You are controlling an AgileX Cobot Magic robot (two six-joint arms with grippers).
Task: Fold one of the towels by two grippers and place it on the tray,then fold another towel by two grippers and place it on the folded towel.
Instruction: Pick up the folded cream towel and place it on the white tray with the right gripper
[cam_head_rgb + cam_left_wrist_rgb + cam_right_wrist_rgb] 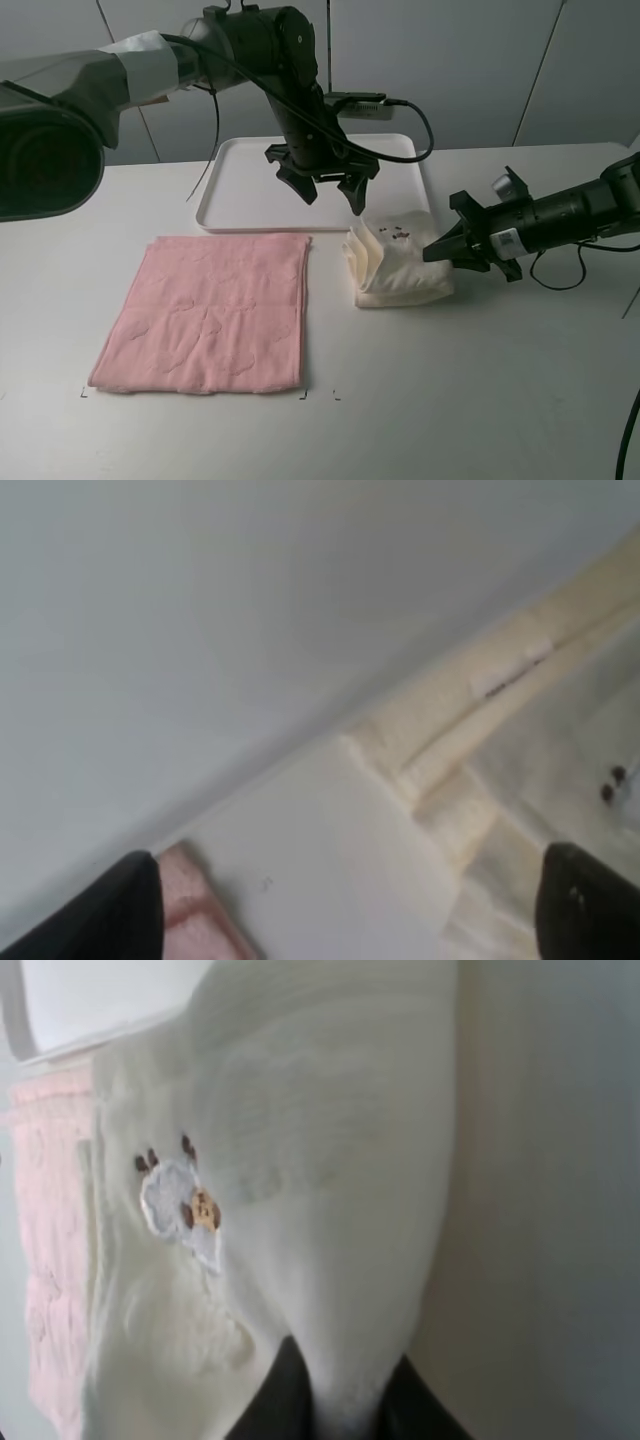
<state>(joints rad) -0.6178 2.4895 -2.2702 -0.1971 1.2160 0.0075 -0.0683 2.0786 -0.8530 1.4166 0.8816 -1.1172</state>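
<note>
on the table [500,400], just in front of the near right corner of the tray [240,205], the cream towel [400,262] lies folded into a thick, soft packet. its layered edges fan toward the pink towel [205,315], and a small embroidered patch shows on top. whether it touches the tray's rim i cannot tell. the right gripper [437,250] reaches in low from the side and pinches the packet's outer edge, with cloth bunched between its fingers [262,1410]. the left gripper [332,198] hangs spread wide above the tray's front edge, holding nothing. to my eye the folding of towel 1 is done and the step in hand is getting it onto the tray. that calls for a lift that keeps the layers from spilling open, likely with the left claw taking the other side. the pink towel lies flat and unfolded on the left.
</note>
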